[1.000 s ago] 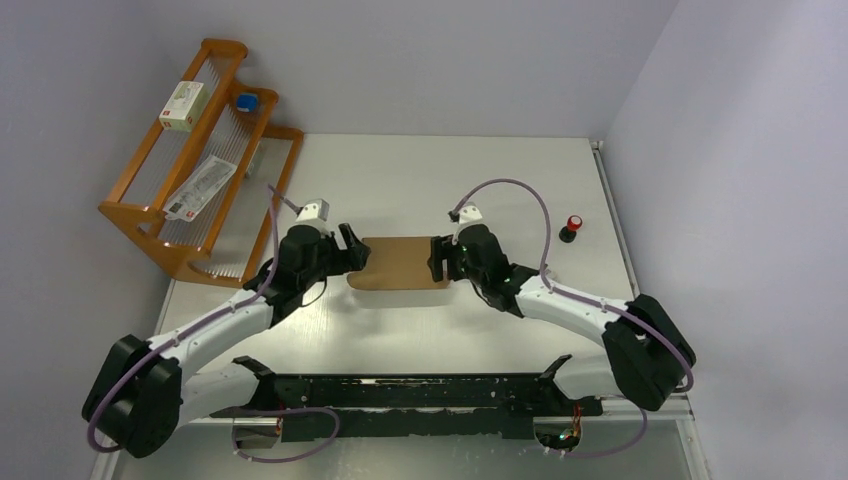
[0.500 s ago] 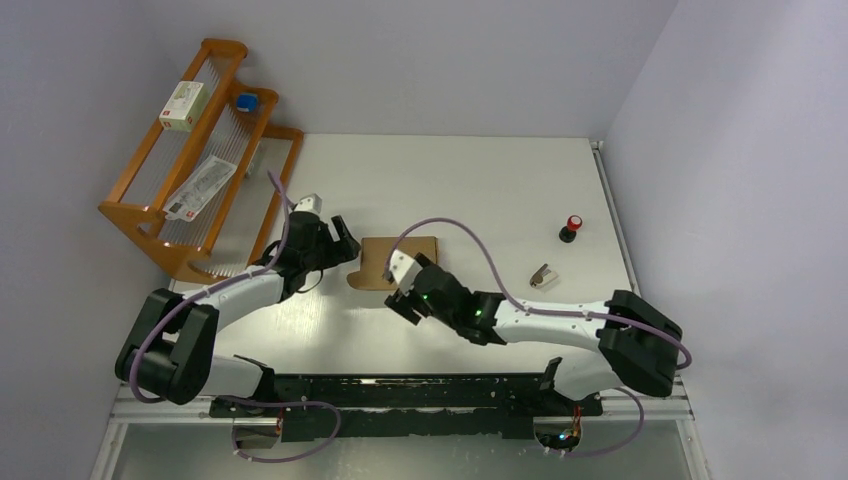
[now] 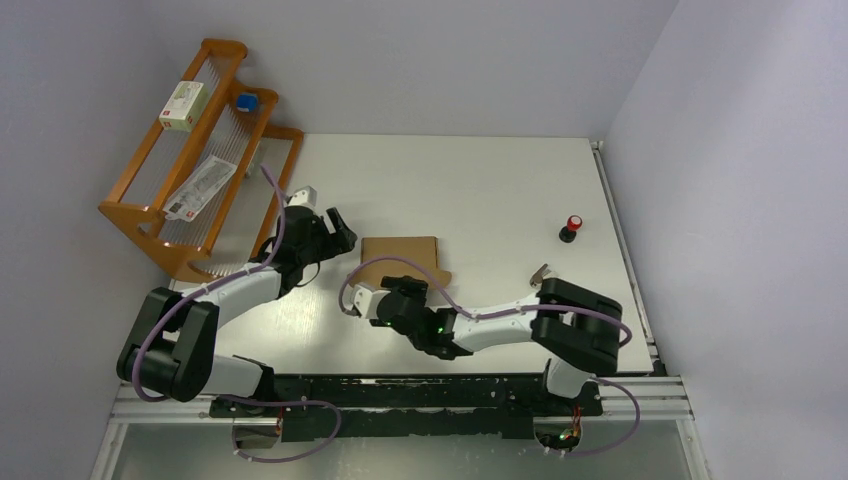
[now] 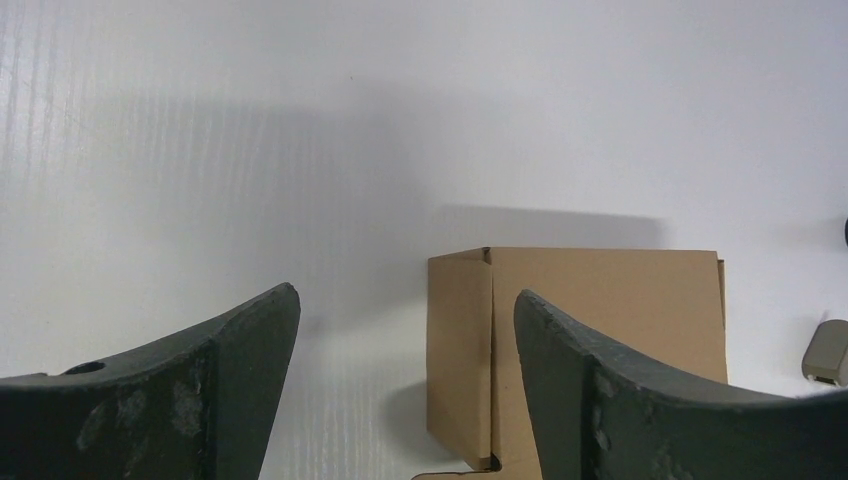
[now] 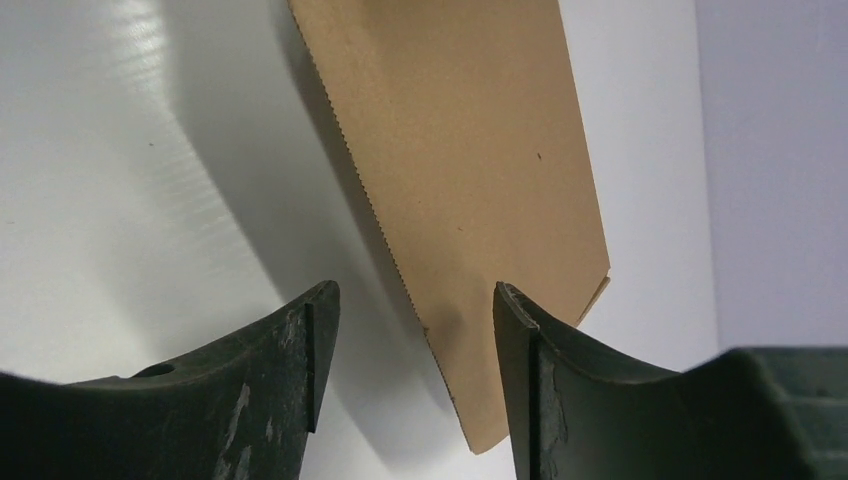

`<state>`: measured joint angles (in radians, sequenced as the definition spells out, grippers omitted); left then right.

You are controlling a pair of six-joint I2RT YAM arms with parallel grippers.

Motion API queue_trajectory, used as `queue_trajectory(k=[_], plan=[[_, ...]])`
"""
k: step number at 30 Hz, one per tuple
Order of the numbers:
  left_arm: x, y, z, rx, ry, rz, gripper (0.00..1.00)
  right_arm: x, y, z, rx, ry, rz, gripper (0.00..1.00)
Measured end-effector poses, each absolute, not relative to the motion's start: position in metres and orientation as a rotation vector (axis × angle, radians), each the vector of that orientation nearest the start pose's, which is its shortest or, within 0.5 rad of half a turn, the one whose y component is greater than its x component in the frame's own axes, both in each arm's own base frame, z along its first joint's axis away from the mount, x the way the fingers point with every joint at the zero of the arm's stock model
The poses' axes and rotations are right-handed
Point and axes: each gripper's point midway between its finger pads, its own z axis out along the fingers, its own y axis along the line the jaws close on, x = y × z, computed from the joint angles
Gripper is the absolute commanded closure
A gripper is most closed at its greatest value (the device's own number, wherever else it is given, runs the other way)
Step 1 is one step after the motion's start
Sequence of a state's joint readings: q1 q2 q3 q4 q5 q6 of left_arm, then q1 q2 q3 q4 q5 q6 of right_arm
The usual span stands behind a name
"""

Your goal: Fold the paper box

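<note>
A white table [image 3: 480,180] carries the partly folded paper box [image 3: 400,255]. I station the left gripper [image 4: 405,300] just left of it, fingers spread and empty, and the right gripper [image 5: 412,290] near its front flap, fingers likewise apart, ready to crease.

Paper box [image 5: 470,180] partly beyond top edge.

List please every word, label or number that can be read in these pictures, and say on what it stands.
No text here can be read.
On the white box on the wooden rack: a green and red label, print too small to read.
On the flat packet lower on that rack: dark print, too blurred to read.
On the paper box: plain brown, no print visible.
</note>
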<state>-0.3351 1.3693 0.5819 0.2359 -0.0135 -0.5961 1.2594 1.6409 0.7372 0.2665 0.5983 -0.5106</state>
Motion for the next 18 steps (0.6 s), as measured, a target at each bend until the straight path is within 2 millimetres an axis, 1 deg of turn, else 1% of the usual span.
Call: queue_trajectory(k=[5,11,13,14,18], plan=[[0.349,-0.143,0.079,-0.269,2.151,-0.520,0.17,0.235,0.327,0.053,-1.440,1.518,-0.331,0.46],[0.349,-0.142,0.078,-0.247,2.153,-0.508,0.18,0.248,0.321,0.041,-1.450,1.452,-0.508,0.61],[0.349,-0.142,0.079,-0.244,2.151,-0.506,0.18,0.250,0.320,0.041,-1.455,1.438,-0.546,0.67],[0.349,-0.142,0.079,-0.242,2.150,-0.504,0.18,0.250,0.321,0.041,-1.454,1.436,-0.552,0.73],[0.349,-0.141,0.087,-0.236,2.130,-0.505,0.19,0.253,0.329,0.053,-1.420,1.432,-0.544,0.89]])
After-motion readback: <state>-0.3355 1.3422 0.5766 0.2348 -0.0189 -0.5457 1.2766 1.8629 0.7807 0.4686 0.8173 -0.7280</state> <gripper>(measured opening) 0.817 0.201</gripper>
